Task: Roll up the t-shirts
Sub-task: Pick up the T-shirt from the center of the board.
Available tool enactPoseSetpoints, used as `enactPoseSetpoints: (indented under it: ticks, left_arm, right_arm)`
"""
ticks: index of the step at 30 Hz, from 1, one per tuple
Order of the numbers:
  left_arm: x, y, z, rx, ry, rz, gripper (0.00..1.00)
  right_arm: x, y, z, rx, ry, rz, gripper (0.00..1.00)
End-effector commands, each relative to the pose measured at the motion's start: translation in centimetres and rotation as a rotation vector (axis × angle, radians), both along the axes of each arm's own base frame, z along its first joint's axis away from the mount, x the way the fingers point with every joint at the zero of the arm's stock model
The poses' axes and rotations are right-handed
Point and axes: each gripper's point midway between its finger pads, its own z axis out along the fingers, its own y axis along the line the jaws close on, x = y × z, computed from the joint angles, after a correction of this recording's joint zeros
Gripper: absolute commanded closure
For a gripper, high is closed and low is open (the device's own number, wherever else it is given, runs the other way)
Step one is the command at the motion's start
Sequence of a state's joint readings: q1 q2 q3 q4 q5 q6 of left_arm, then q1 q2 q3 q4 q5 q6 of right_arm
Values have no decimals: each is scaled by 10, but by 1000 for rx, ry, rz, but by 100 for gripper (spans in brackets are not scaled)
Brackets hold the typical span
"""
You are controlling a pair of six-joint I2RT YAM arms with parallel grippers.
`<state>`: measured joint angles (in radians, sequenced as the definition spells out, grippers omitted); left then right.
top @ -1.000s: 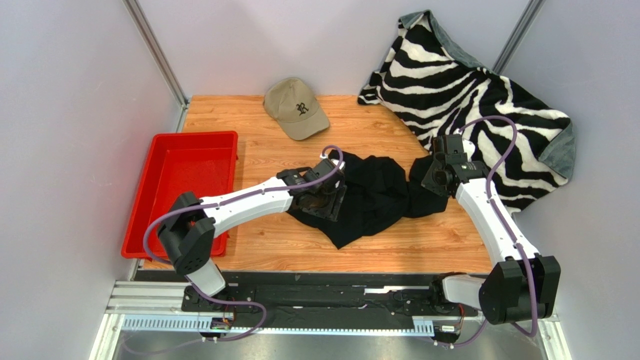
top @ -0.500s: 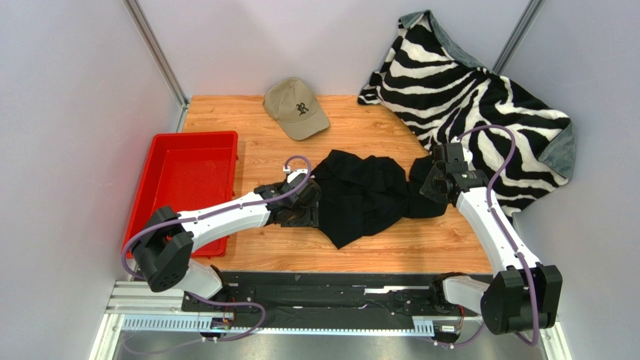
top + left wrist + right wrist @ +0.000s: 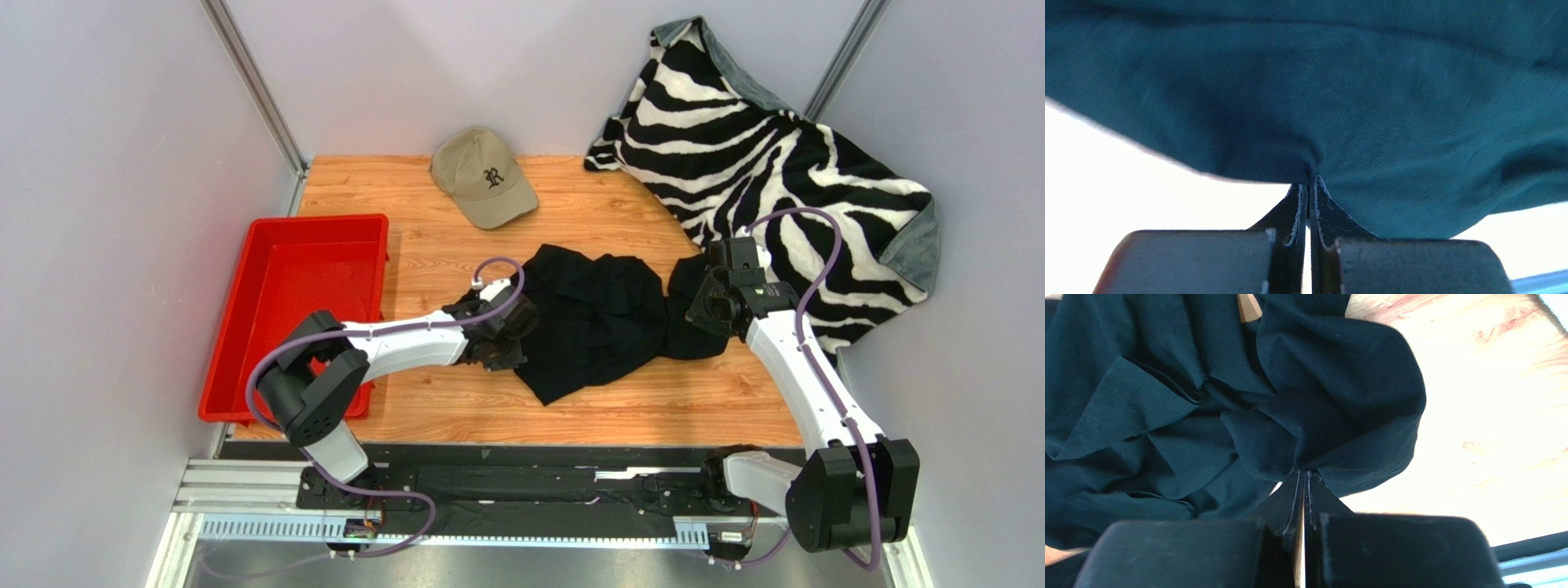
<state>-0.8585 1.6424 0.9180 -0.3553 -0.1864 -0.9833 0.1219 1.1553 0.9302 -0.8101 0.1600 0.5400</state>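
At the near edge of the wooden table [image 3: 687, 398], the two arm bases sit on a metal rail [image 3: 245, 502]. The left arm reaches forward and to the right, low over the wood, and the left gripper [image 3: 513, 336] meets the left edge of the black t-shirt [image 3: 601, 321]. Its wrist view shows the jaws pressed together with a pinch of dark cloth caught between the tips, the fabric drawn into a small pucker there. The right arm rises from the near right corner and bends in toward the middle, and the right gripper [image 3: 703, 306] is at the shirt's right end. Its jaws are likewise closed tight on a fold of the cloth, which bunches in heavy creases to the left of the tips, with bare wood to the right.

The t-shirt lies crumpled in the middle of the table, spanning the gap between the two grippers, one corner pointing toward the near edge. A red tray [image 3: 294, 226] rests at the table's left side, beside the left arm. Farther back sits a tan cap [image 3: 482, 175], well apart from the shirt. At the far right corner a zebra-striped blanket [image 3: 761, 135] is heaped against the wall, its near edge just beside the right gripper.
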Motion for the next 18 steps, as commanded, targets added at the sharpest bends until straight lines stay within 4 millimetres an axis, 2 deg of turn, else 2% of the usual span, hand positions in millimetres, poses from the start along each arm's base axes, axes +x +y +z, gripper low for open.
enactPoseSetpoints:
  ticks: [1, 2, 3, 5, 6, 8, 10, 13, 14, 16, 18]
  left_arm:
    - [56, 48, 83, 118, -214, 103, 100]
    - [71, 70, 99, 151, -257, 153, 100]
    - [76, 84, 128, 160, -308, 155, 100]
    - [87, 109, 154, 175, -359, 194, 100]
    - [88, 115, 175, 173, -402, 175, 100]
    - [86, 119, 187, 174, -421, 158, 100]
    - [81, 120, 195, 161, -429, 137, 100]
    - [75, 119, 196, 134, -433, 124, 100]
    - [74, 118, 195, 130, -431, 117, 100]
    - [74, 117, 198, 125, -441, 110, 100]
    - [75, 116, 200, 124, -441, 95, 100]
  right_arm:
    - [9, 3, 20, -1, -46, 53, 100]
    - [6, 5, 19, 2, -28, 74, 100]
    - [5, 12, 16, 29, -9, 104, 100]
    - [0, 16, 12, 38, 23, 143, 100]
    - [-3, 19, 9, 48, 38, 162, 100]
    - [-10, 18, -3, 49, 81, 168, 100]
    - [-15, 31, -8, 117, 105, 189, 98]
    - [-22, 41, -14, 169, 110, 170, 65]
    - [-26, 42, -13, 171, 97, 167, 47]
    - [-34, 48, -12, 171, 86, 144, 41]
    - [-47, 54, -10, 178, 58, 124, 39]
